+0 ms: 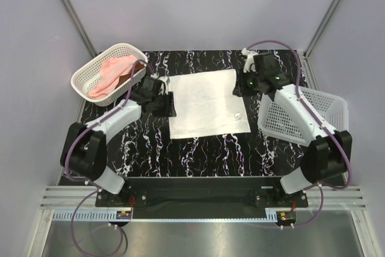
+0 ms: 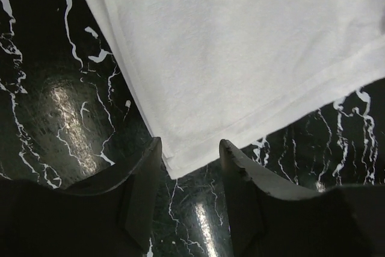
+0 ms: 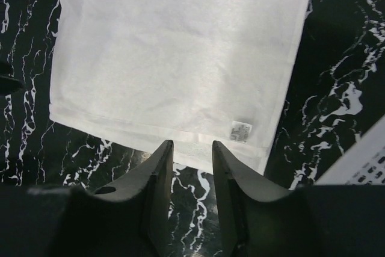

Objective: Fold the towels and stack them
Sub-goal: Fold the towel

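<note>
A white towel [image 1: 207, 103] lies flat and spread out on the black marble table [image 1: 198, 154]. A pink towel [image 1: 113, 71] lies crumpled in the white basket [image 1: 84, 76] at the back left. My left gripper [image 1: 168, 105] is open at the white towel's left edge. In the left wrist view a corner of the towel [image 2: 240, 58] lies between the open fingers of that gripper [image 2: 190, 148]. My right gripper [image 1: 239, 87] is open at the towel's right edge. In the right wrist view its tips [image 3: 191, 151] stand just over the edge of the towel [image 3: 174, 58], next to the label [image 3: 241, 131].
An empty white mesh basket [image 1: 304, 115] stands at the right, close under my right arm, and its rim shows in the right wrist view [image 3: 361, 164]. Grey walls enclose the back and sides. The arm bases are at the near edge.
</note>
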